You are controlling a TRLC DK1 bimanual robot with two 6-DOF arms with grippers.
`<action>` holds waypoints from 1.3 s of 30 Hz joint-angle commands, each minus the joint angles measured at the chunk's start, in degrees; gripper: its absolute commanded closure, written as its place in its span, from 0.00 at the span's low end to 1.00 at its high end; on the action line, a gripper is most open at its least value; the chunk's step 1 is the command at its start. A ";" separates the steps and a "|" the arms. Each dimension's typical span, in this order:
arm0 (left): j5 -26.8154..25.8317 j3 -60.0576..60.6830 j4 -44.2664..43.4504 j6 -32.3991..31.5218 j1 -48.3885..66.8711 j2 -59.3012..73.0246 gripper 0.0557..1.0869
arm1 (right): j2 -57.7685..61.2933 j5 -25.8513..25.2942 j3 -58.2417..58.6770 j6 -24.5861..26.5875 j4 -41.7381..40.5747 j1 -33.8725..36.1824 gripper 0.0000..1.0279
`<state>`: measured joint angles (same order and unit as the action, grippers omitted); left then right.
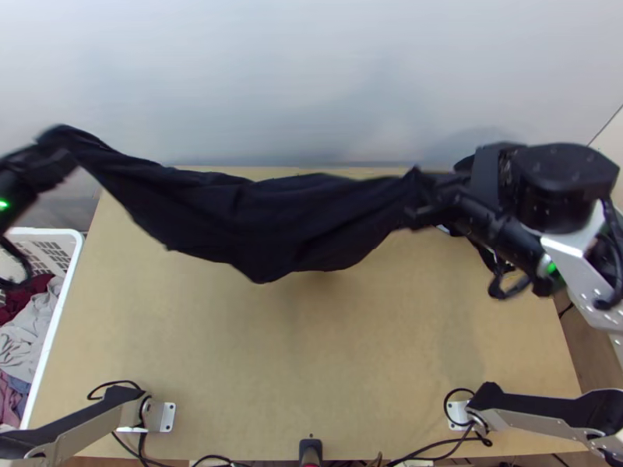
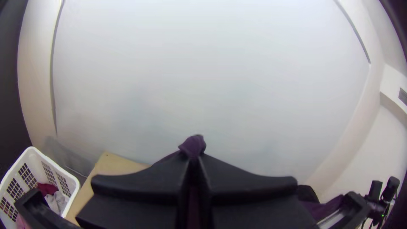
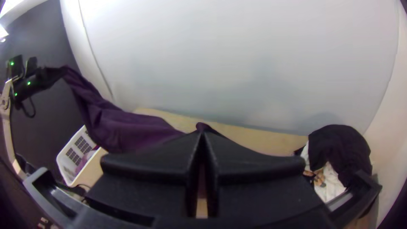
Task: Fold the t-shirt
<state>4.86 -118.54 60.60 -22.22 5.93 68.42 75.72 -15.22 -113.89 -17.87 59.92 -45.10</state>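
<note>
A dark t-shirt (image 1: 265,222) hangs stretched between both grippers above the table's far part, its lower edge sagging in the middle. At the upper left, my left gripper (image 1: 58,148) is shut on one end of it. On the right, my right gripper (image 1: 424,194) is shut on the other end. A purple tip of the t-shirt (image 2: 193,145) pokes out between the closed fingers of the left gripper (image 2: 193,159). In the right wrist view the t-shirt (image 3: 127,129) stretches from the right gripper (image 3: 202,133) to the other arm.
A white basket (image 1: 58,327) with clothes stands at the table's left side. Beyond the table (image 1: 296,389) rises a pale wall. A pile of black and white cloth (image 3: 339,152) lies near the table's far right corner. Cables run along the near edge.
</note>
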 commanded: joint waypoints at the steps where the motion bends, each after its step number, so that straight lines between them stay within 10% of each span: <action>1: -0.12 -10.13 -2.85 -0.81 -5.93 4.53 0.96 | -0.84 9.42 -2.22 -5.60 9.95 -6.67 0.98; 19: -0.56 9.03 -22.54 -3.89 14.54 24.39 0.96 | -0.40 29.11 14.13 -9.29 10.83 -6.23 0.97; 37: -5.13 -4.07 -23.95 -9.42 24.74 51.72 0.95 | -20.00 41.59 56.67 0.47 0.20 27.79 0.97; 39: -5.13 -5.56 -21.75 -9.60 25.09 52.51 0.71 | -21.06 41.50 57.81 -0.41 -2.97 29.46 0.97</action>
<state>0.14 -118.54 34.94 -30.98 28.42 115.33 60.51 25.10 -65.58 -18.68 62.54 -24.36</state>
